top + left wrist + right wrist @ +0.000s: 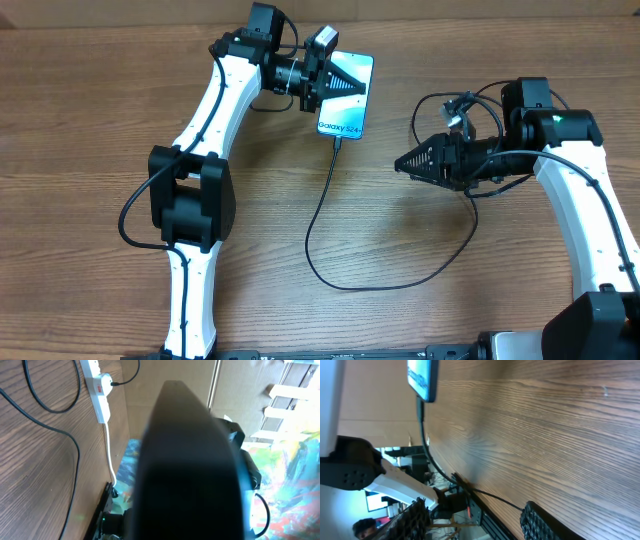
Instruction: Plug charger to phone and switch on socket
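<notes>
Two claws to log. States? — R.

Left claw grips the phone around its middle. Overhead shows only a black wedge, and its own wrist view is filled by a blurred dark mass, but it is closed. Right claw hangs over bare wood, well apart from the phone and pointing toward it. Its wrist view shows both ribbed fingers spread wide with nothing between them. — M.

Phone and charger? — R.

Phone is held up above the counter by the left claw, screen up. The charger meets the phone's near short edge, runs down, loops across mid-counter and climbs toward the right arm. — M.

Socket? — R.

Seen only from the left wrist. The socket lies on the wood beside the counter edge, with a red mark on it and a white cord trailing along that edge. Switch position unreadable. — M.

Surface, room? — R.

Brown wood grain, matte. Past the edge: tan board panels, white slats, and bright blue, orange and green patches lower down. — M.
</notes>
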You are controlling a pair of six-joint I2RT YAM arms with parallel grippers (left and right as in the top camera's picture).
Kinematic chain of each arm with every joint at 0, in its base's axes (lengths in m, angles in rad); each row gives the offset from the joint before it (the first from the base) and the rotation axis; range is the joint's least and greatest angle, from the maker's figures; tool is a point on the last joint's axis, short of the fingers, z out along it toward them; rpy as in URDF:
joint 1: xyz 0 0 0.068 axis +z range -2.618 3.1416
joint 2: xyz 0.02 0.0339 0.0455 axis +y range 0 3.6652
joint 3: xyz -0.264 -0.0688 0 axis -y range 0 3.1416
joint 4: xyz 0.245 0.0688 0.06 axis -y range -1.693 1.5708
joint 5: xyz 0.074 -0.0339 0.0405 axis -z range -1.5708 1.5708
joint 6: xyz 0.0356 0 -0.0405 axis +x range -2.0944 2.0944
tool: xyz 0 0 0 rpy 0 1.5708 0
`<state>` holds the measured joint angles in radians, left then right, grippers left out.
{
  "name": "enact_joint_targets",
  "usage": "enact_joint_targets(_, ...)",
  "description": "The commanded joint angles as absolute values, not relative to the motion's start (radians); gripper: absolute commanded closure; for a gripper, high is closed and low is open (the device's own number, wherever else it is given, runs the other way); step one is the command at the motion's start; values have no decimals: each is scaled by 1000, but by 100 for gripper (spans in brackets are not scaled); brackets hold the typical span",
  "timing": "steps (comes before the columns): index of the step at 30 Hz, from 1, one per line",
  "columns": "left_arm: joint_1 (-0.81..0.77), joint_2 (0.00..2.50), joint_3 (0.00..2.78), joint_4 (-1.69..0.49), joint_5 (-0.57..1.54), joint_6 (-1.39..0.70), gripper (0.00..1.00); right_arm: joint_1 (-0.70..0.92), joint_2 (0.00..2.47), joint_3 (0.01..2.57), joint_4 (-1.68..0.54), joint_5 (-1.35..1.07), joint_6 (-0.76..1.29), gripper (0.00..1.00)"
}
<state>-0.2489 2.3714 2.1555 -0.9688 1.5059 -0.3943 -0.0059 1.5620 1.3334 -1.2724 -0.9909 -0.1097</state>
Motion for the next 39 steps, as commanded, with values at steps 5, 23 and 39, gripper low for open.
enact_joint_targets(5, -257, 2208, 2198, -995, 1448, -429, 96, -9, 1499, 1342, -1272, -911, -104, 40)
enact_joint_targets(23, -287, 2074, 2195, -1129, 1148, -302, 96, 45, 1319, 1179, -1122, -812, 60, 38)
enact_joint_targets(39, -315, 2074, 2195, -1042, 1197, -401, 96, 119, 1345, 1086, -642, -1195, 292, 32)
